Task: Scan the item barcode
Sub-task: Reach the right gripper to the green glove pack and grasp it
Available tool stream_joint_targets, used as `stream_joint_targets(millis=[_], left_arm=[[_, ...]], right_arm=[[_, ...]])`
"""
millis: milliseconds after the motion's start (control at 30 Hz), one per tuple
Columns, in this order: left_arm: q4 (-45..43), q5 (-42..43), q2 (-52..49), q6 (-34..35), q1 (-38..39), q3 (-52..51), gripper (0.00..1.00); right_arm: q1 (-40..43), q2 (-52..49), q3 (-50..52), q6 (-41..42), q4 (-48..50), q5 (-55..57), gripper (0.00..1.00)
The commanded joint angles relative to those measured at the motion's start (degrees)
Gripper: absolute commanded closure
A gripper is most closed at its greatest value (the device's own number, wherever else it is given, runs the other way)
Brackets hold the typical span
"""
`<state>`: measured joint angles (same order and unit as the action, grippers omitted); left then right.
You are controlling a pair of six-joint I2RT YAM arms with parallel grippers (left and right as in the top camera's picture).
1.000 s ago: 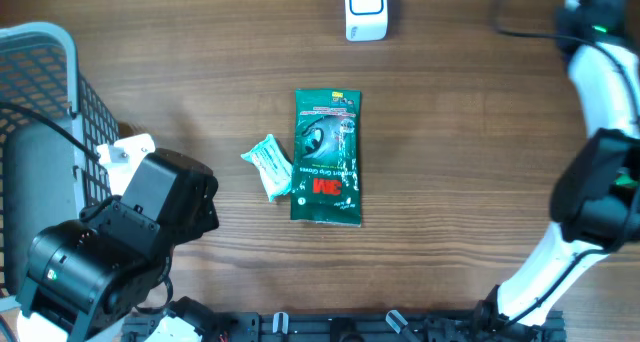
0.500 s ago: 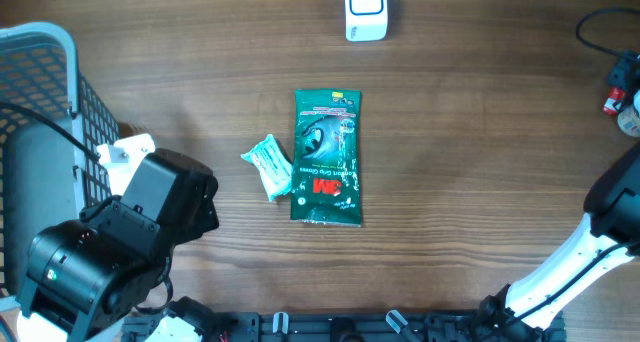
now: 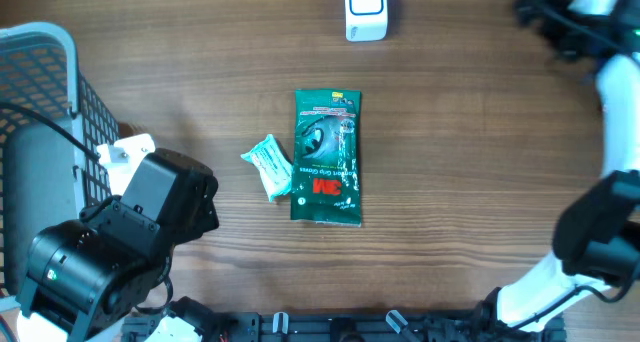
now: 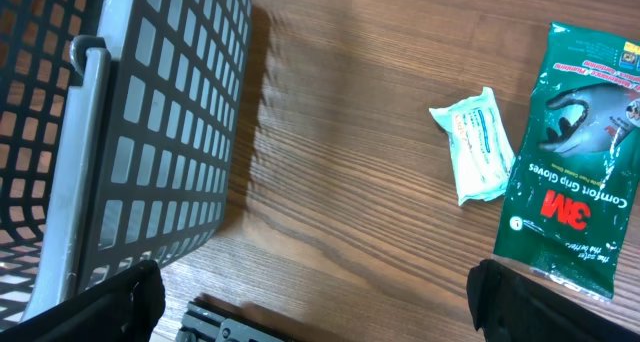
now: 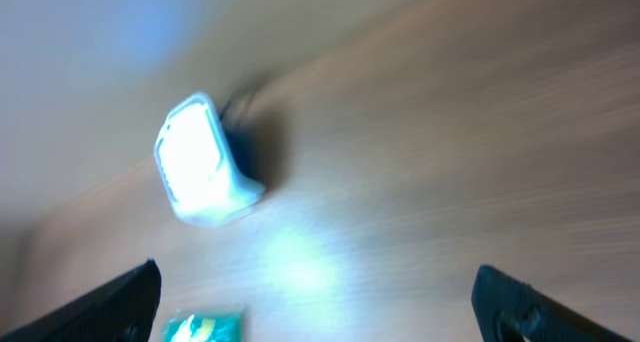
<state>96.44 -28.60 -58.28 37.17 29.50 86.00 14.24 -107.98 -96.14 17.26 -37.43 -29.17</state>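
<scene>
We saw the grey basket point(image 3: 45, 52) at the left edge of the table point(image 3: 480, 182). Beside it was the left gripper point(image 4: 320, 310), its jaws wide apart and empty. Near the middle lay a small white-green packet point(image 3: 270, 168), against the left side of the green 3M glove pack point(image 3: 327, 157), which lay flat, print up. The white scanner point(image 3: 366, 10) stood at the far edge. At the far right, the right gripper point(image 5: 320, 304) had its jaws spread, holding nothing.

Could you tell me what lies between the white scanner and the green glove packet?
Nothing; the overhead view shows only bare wooden table between the white scanner and green glove packet.
</scene>
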Motion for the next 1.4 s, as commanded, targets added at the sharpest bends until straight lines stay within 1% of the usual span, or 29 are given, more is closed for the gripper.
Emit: stream_joint_targets(millis=[0,100,133,167,233,267,300,400,500,600,700,833,900,1000,1033,1067,1133,1200,1233,1267,1367], left_arm=[[0.04,-0.13,0.17,0.76,-0.15,0.04,0.0],[0.04,-0.15,0.17,0.76,-0.15,0.04,0.0],[0.04,-0.13,0.17,0.76,-0.15,0.04,0.0],[0.04,-0.13,0.15,0.76,-0.15,0.04,0.0],[0.04,-0.13,0.15,0.76,-0.15,0.04,0.0],[0.04,-0.13,0.17,0.76,-0.15,0.04,0.0],[0.04,-0.13,0.17,0.76,-0.15,0.04,0.0],[0.04,-0.13,0.15,0.76,-0.15,0.04,0.0],[0.04,-0.13,0.15,0.76,-0.15,0.04,0.0],[0.07,-0.13,0.17,0.76,-0.15,0.04,0.0],[0.04,-0.13,0.15,0.76,-0.15,0.04,0.0],[0.07,-0.13,0.15,0.76,-0.15,0.04,0.0],[0.04,-0.13,0.17,0.76,-0.15,0.04,0.0],[0.04,-0.13,0.15,0.76,-0.15,0.04,0.0],[0.04,-0.13,0.15,0.76,-0.15,0.04,0.0],[0.04,-0.15,0.15,0.76,-0.15,0.04,0.0],[0.04,-0.13,0.17,0.76,-0.15,0.04,0.0],[0.04,-0.13,0.15,0.76,-0.15,0.04,0.0],[0.04,-0.13,0.17,0.76,-0.15,0.04,0.0],[0.04,-0.13,0.15,0.76,-0.15,0.04,0.0],[0.04,-0.13,0.17,0.76,-0.15,0.04,0.0]], right_arm=[[-14.16,-1.03,0.26,2.47,-5.92,0.98,0.0],[-27.54,-2.93,0.26,3.82,-5.46,2.23,0.0],[-32.76,-4.0,0.26,3.93,-5.05,4.28,0.0],[-36.02,-4.87,0.26,4.7,-4.83,7.63,0.0],[-42.58,-6.91,0.26,9.62,-4.98,19.04,0.0],[-47.32,-8.85,0.26,12.48,-5.33,29.75,0.0],[-50.01,-10.12,0.26,14.29,-5.53,35.19,0.0],[-55.74,-13.42,0.26,16.92,-5.53,44.22,0.02],[-58.45,-15.93,0.26,19.43,-5.73,48.28,0.07],[-59.63,-18.08,0.26,22.12,-7.08,49.24,0.09],[-59.71,-19.76,0.26,25.35,-10.01,48.37,0.09],[-60.13,-21.11,0.26,25.33,-10.19,47.5,0.08],[-60.5,-21.11,0.13,25.31,-10.12,47.08,0.05],[-60.76,-21.16,0.13,25.14,-10.69,46.38,0.06],[-60.76,-21.59,0.13,25.2,-12.07,45.0,0.09],[-60.76,-21.97,0.13,25.42,-13.33,43.67,0.14],[-60.72,-23.23,0.15,26.86,-16.48,40.63,0.33],[-60.67,-23.85,0.15,26.8,-17.66,35.82,0.62],[-60.65,-23.65,0.09,26.1,-17.18,33.11,0.86],[-60.61,-23.26,-0.17,24.24,-16.44,30.97,0.95],[-59.82,-21.07,-3.06,16.94,-16.57,24.94,0.95]])
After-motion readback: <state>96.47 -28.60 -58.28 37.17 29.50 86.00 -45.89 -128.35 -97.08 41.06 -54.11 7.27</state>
